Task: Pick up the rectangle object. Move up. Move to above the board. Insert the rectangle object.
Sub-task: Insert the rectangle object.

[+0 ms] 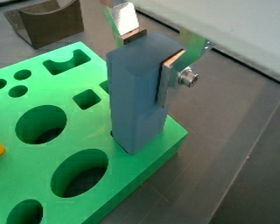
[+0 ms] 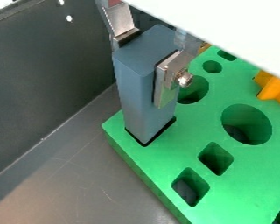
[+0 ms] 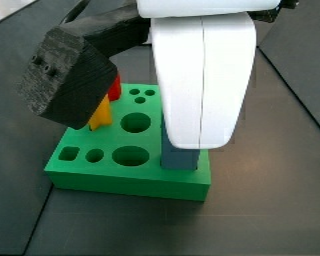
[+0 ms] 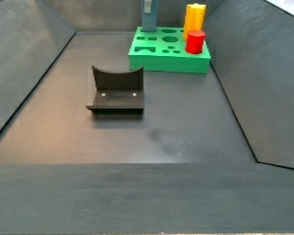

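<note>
The rectangle object [image 1: 136,96], a tall blue-grey block, stands upright with its lower end in a corner hole of the green board [image 1: 60,131]. It shows in both wrist views [image 2: 143,92] and both side views [image 3: 180,158] [image 4: 147,13]. My gripper [image 1: 152,52] is over the board's corner, and its two pads sit against opposite faces of the block's top end; it looks the same in the other wrist view [image 2: 149,57]. The gripper's white body [image 3: 203,70] hides most of the block in a side view. The board also shows in the other views [image 2: 224,175] [image 3: 123,178] [image 4: 175,62].
A yellow star post [image 4: 195,16] and a red peg [image 4: 195,41] stand in the board; both also show in a side view, yellow [image 3: 99,112] and red [image 3: 113,88]. The dark fixture [image 4: 115,90] stands on the floor before the board. Grey walls [image 2: 49,87] enclose the floor.
</note>
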You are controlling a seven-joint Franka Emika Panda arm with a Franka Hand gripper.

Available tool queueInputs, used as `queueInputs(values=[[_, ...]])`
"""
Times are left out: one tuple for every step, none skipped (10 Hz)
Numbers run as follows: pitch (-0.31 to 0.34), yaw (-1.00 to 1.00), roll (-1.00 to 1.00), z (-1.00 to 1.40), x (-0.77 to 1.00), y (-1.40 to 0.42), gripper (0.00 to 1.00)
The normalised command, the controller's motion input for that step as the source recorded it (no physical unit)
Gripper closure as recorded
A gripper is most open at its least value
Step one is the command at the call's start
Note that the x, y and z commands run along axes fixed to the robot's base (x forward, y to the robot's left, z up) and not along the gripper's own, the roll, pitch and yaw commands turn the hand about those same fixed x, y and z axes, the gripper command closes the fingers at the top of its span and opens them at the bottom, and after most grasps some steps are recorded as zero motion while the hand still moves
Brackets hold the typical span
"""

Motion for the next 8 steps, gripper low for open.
queueInputs(values=[[-0.01,-0.34,0.01,-0.47,0.08,0.09,1.0],[0.0,-0.24,0.06,-0.43,0.0,0.11,1.0],[0.003,-0.18,0.12,-0.43,0.0,0.16,1.0],[0.0,0.0,0.16,-0.75,0.0,0.0,1.0],[-0.003,0.0,0.29,-0.82,-0.03,-0.04,1.0],[0.0,0.0,0.34,-0.72,0.0,-0.13,1.0],[0.0,0.0,-0.01,0.0,0.0,0.0,1.0],[0.0,0.0,0.0,0.0,0.0,0.0,1.0]])
